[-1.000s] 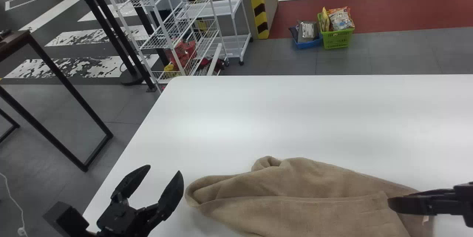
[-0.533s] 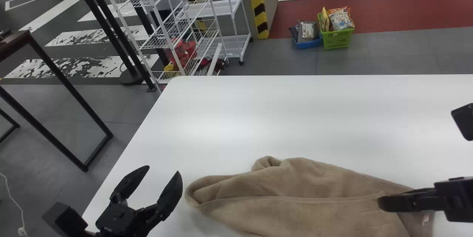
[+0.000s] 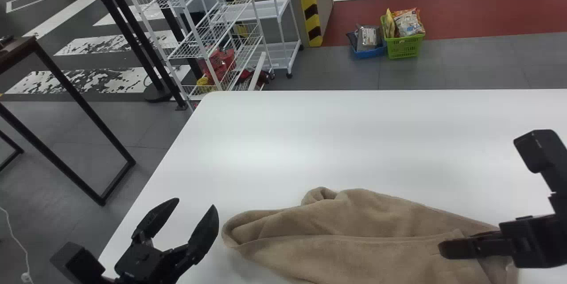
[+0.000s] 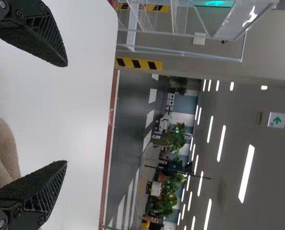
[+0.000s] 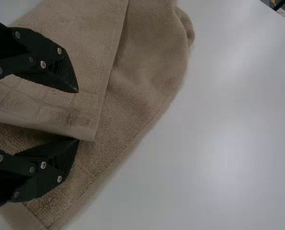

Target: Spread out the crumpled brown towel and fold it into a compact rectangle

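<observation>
Find the brown towel (image 3: pixel 354 248), rumpled and partly folded, with the white table (image 3: pixel 376 142) beneath it. Just beside the towel's left end, find the left gripper (image 3: pixel 197 204), spread wide and holding nothing. At the towel's right end, find the right gripper (image 3: pixel 443 248) with 2 fingers (image 5: pixel 61 72) well parted, 1 over a folded flap (image 5: pixel 99 48), 1 near its edge, clamping nothing. Well beyond the towel, note a green basket (image 3: pixel 404 48) beside a blue basket (image 3: pixel 371 53).
</observation>
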{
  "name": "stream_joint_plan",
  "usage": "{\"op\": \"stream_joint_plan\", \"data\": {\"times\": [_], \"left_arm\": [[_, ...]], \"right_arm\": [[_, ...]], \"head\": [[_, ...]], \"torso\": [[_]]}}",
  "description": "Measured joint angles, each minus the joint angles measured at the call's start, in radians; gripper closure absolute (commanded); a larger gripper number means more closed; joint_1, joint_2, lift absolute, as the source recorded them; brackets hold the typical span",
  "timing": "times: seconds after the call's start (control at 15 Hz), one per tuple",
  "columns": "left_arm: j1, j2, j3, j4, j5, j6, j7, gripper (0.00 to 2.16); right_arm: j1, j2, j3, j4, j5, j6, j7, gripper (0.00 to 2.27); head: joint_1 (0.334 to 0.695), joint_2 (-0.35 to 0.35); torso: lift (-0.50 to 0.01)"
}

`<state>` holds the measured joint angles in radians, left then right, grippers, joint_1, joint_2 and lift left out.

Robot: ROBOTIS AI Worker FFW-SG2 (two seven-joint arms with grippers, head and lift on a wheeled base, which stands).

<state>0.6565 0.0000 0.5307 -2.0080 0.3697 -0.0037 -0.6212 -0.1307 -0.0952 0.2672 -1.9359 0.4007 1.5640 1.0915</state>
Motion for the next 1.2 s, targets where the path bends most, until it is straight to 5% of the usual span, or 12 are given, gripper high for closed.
{"op": "stream_joint_plan", "data": {"times": [1.2], "left_arm": [[-0.014, 0.0, 0.008, 0.026, 0.0, 0.003, -0.006, 0.09]], "right_arm": [[-0.013, 0.006, -0.044, 0.036, -0.012, 0.0, 0.014, 0.91]], "head": [[0.695, 0.35]], "torso": [[-0.127]]}}
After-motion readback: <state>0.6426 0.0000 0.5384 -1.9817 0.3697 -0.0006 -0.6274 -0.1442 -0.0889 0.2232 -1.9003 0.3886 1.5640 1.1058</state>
